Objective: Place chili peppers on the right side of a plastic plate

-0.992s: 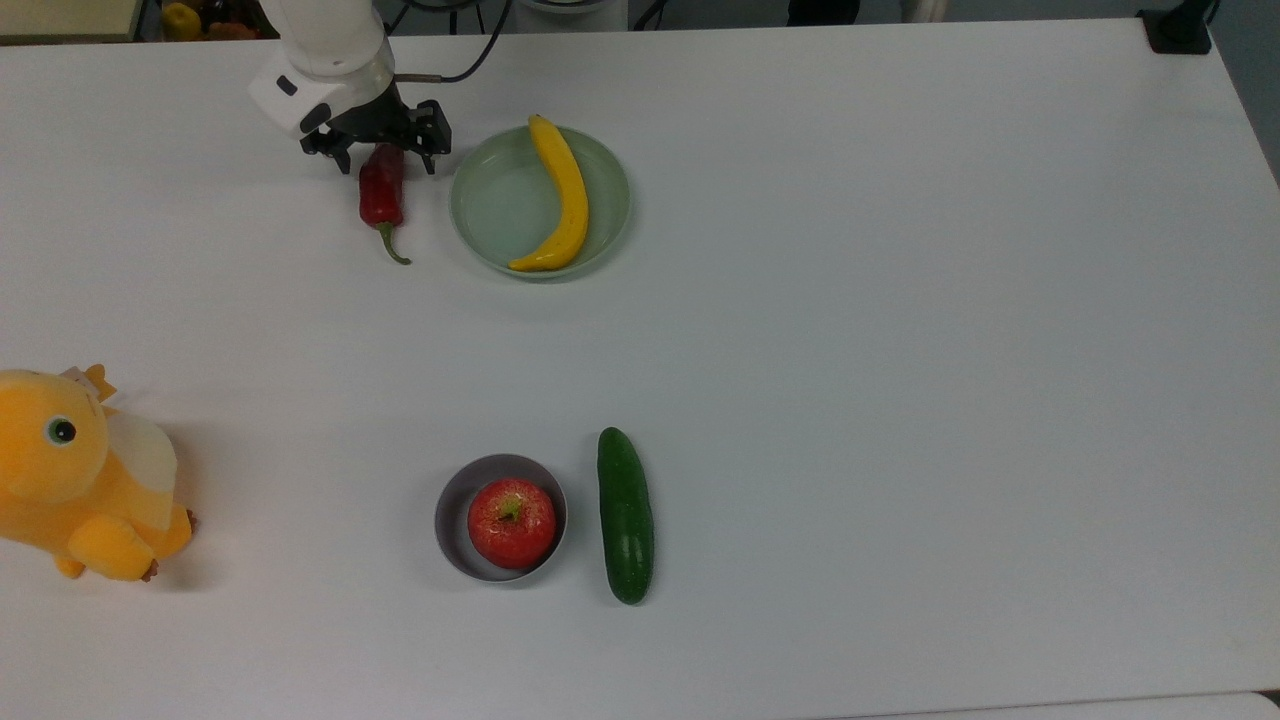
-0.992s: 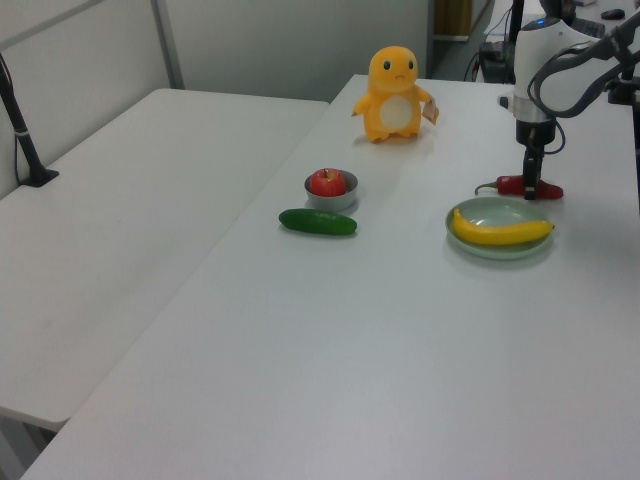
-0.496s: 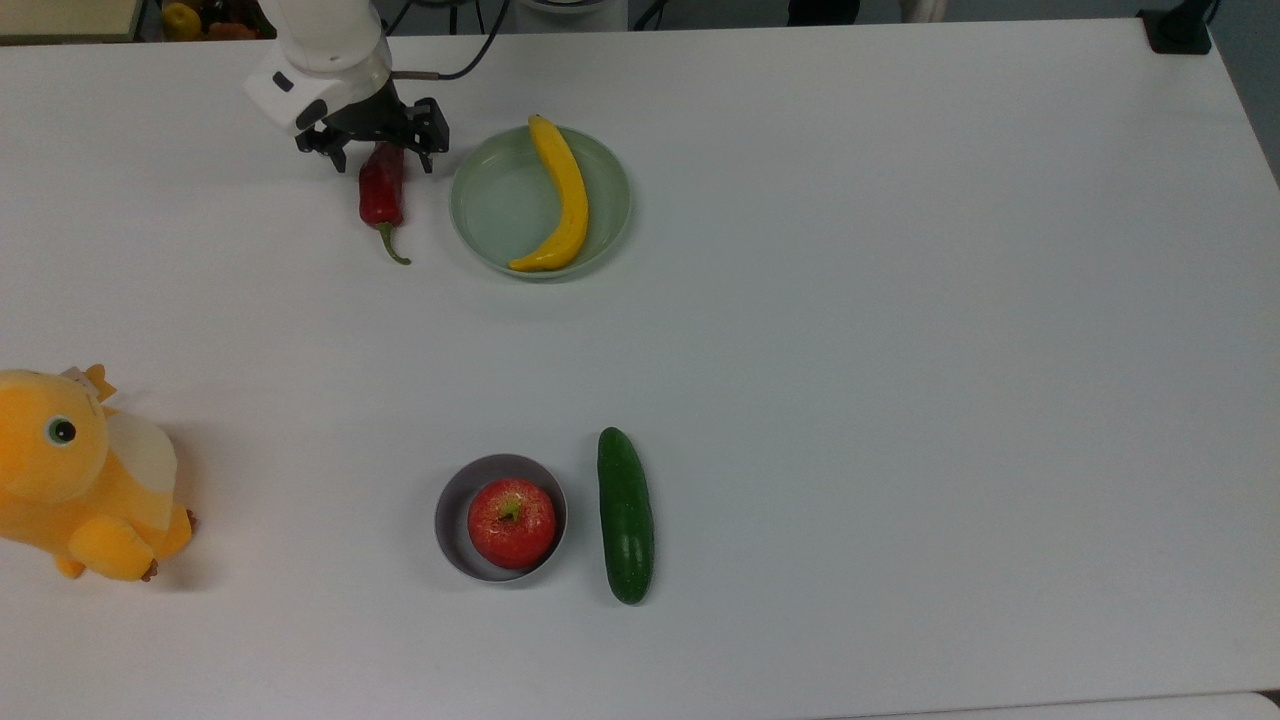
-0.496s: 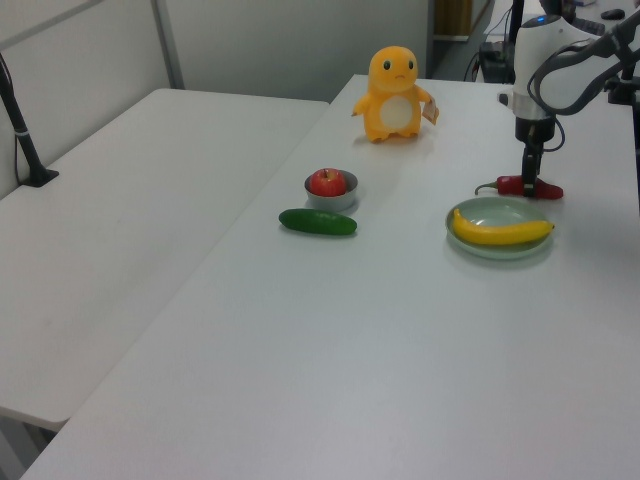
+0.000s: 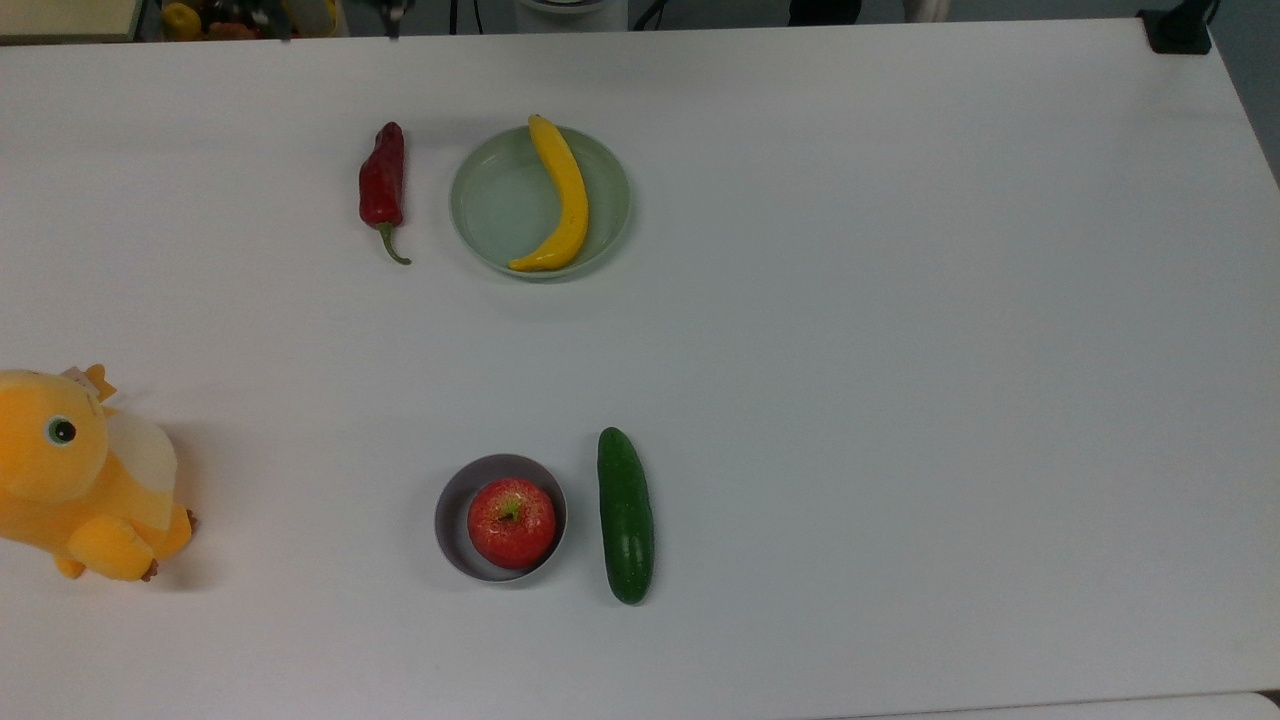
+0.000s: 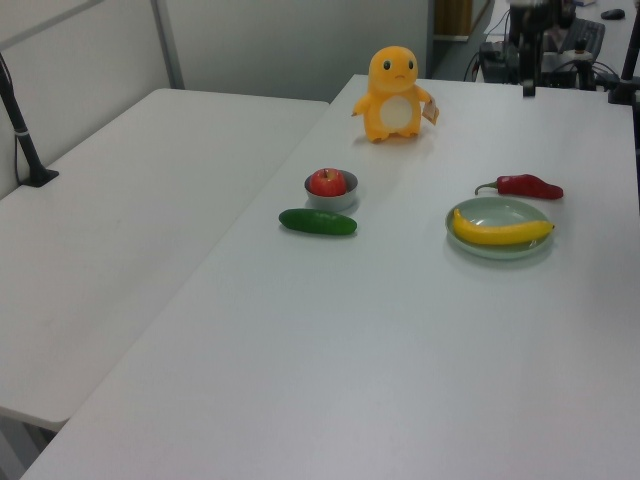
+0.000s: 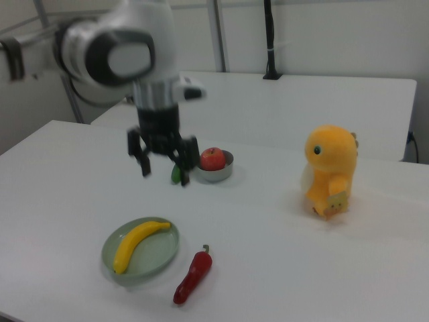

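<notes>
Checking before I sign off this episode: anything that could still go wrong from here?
1. The chili pepper lies on the table close beside the plate, not on it; a nudge could roll it against the rim.
2. The gripper hangs open and empty above the table; if it comes down again it may clip the pepper or the banana.

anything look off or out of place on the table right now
Nothing looks spilled or damaged. The chili pepper lies flat on the table beside the plastic plate, apart from it. The banana overhangs the plate's rim slightly.
</notes>
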